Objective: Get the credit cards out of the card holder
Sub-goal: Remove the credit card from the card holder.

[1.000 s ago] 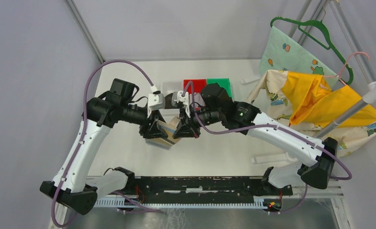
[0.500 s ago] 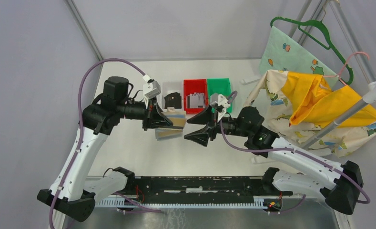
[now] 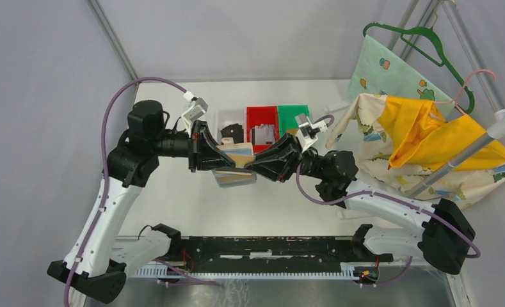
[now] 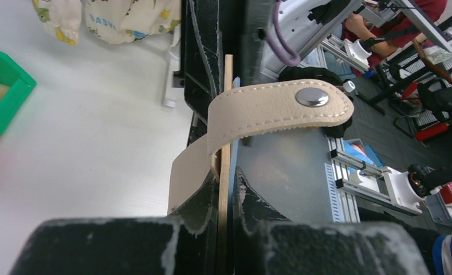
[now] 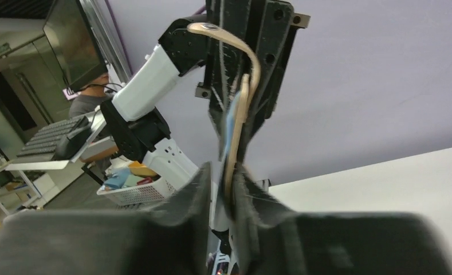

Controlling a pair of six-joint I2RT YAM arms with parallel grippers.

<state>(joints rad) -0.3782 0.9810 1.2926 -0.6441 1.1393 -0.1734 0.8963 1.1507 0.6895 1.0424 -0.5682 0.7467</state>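
The beige card holder point(image 3: 235, 165) hangs in the air above the table, between my two grippers. My left gripper point(image 3: 219, 158) is shut on its left end. In the left wrist view point(image 4: 226, 186) the holder's edge sits pinched between the fingers, and the snap tab point(image 4: 275, 109) curls over to the right. My right gripper point(image 3: 257, 165) faces it from the right. In the right wrist view point(image 5: 226, 180) its jaws stand a little apart around the holder's edge point(image 5: 240, 109), which lies against the right finger. A black card point(image 3: 232, 133) lies in the white bin and a grey card point(image 3: 262, 135) in the red bin.
White, red point(image 3: 260, 114) and green point(image 3: 291, 115) bins stand in a row at the back middle; the green bin also shows in the left wrist view point(image 4: 8, 86). Patterned and yellow clothes point(image 3: 422, 128) with hangers and a rack pole point(image 3: 473, 144) fill the right side.
My right gripper, drawn back and wide open half a second ago, has moved left onto the card holder's edge and narrowed. My left gripper has shut on the holder and lifted it slightly.
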